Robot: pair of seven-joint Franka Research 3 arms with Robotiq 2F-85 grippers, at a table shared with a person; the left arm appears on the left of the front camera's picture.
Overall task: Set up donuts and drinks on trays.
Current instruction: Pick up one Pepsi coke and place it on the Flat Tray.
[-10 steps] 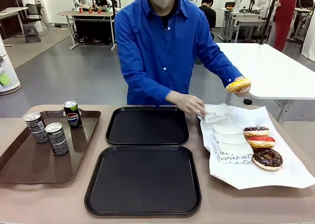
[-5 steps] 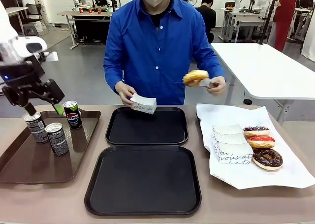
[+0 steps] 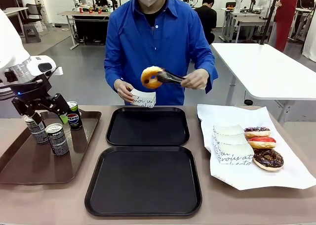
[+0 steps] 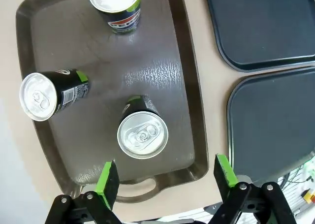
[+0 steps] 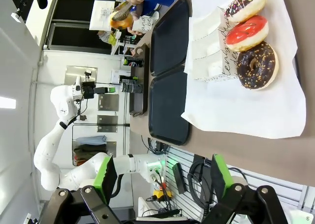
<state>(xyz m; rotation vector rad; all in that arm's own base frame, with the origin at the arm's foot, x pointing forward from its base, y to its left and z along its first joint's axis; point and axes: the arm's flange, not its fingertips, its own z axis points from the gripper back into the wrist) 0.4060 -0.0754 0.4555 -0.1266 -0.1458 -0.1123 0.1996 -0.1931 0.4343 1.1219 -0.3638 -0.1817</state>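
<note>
Three drinks stand on a brown tray (image 3: 29, 170): all Pepsi cans (image 3: 57, 138) (image 3: 35, 127). My left gripper (image 3: 45, 117) hovers open above them; in its wrist view the left gripper (image 4: 166, 177) sits just short of the nearest can (image 4: 142, 134). Two black trays (image 3: 148, 126) (image 3: 144, 180) lie bare. The person holds a glazed donut (image 3: 150, 77) in tongs next to a paper sleeve (image 3: 143, 99). Three frosted donuts (image 3: 261, 142) rest on white paper. My right gripper (image 5: 162, 177) is open, well above the donuts (image 5: 246, 33).
Paper sleeves (image 3: 232, 146) lie beside the donuts on the white paper sheet (image 3: 276, 180) at the right. The person stands at the table's far edge behind the far black tray. A white table (image 3: 271, 71) stands behind at the right.
My left arm has come in from the left and dropped over the cans. The person picked up a sleeve and swung the glazed donut in tongs from the right to it.
</note>
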